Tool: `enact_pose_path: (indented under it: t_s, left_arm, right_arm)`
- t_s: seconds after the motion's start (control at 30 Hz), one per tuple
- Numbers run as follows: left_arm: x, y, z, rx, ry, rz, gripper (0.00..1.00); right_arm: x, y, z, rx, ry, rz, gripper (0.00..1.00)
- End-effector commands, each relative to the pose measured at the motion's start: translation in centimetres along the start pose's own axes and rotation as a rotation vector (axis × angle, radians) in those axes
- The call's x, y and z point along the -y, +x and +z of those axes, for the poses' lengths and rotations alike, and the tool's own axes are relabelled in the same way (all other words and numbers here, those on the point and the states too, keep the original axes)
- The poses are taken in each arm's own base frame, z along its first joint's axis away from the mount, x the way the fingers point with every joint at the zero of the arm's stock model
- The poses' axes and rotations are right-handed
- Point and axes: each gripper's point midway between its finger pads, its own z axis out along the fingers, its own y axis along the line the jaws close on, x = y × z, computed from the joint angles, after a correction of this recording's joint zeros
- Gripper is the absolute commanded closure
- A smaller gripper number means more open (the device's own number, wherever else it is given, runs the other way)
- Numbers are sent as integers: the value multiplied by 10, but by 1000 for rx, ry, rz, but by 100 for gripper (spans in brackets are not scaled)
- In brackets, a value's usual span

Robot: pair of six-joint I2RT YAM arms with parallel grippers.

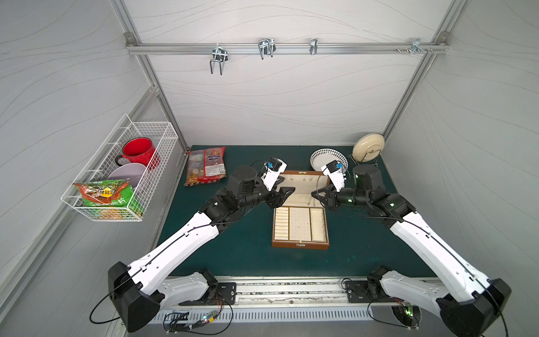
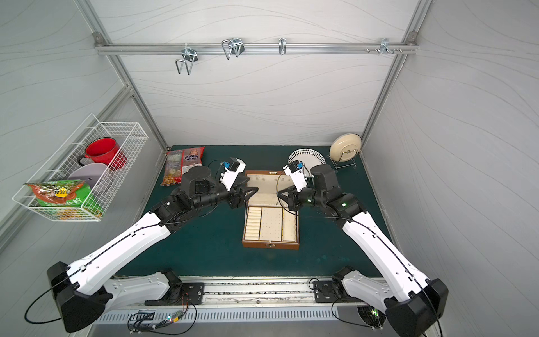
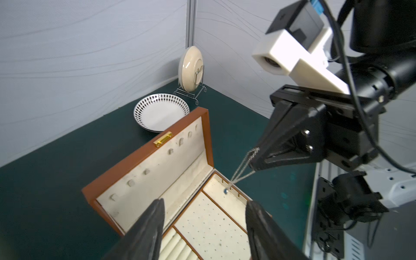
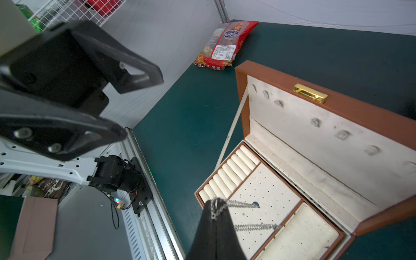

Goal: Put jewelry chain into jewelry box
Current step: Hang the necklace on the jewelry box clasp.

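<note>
Overhead now: jewelry chain (image 3: 244, 165) pinched in right gripper (image 3: 255, 161), dangling above the open jewelry box (image 1: 300, 245).

Right fingers (image 4: 213, 229) pressed together on a bunch of chain near their tips; loose strands hang down over the box's cream tray, a small blue bead at the low end. Whether the strands touch the lining, cannot tell. Left gripper (image 3: 203, 227) faces it across the box, fingers (image 3: 146, 229) spread, holding nothing. Box sits mid-tabletop (image 1: 233, 256), lid propped back. Snack packet (image 1: 207, 166) and patterned plate (image 1: 322, 157) lie well apart, behind.
</note>
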Motion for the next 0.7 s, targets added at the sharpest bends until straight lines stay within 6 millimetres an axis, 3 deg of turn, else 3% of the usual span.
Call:
enact_pose_path:
  t_s: [0.0,0.33,0.67]
  left_arm:
    - [22,5,-2,2,129,-71,40]
    - [30,20,11,-18,192,-68,45]
    - [15,16,33,-11,128,-33,56]
  right_arm:
    - [-18,-21,-2,34,-106,-43,100]
    - [-31,-34,6,7,-211,-31,100]
    - [-39,-34,2,6,-252,-24,100]
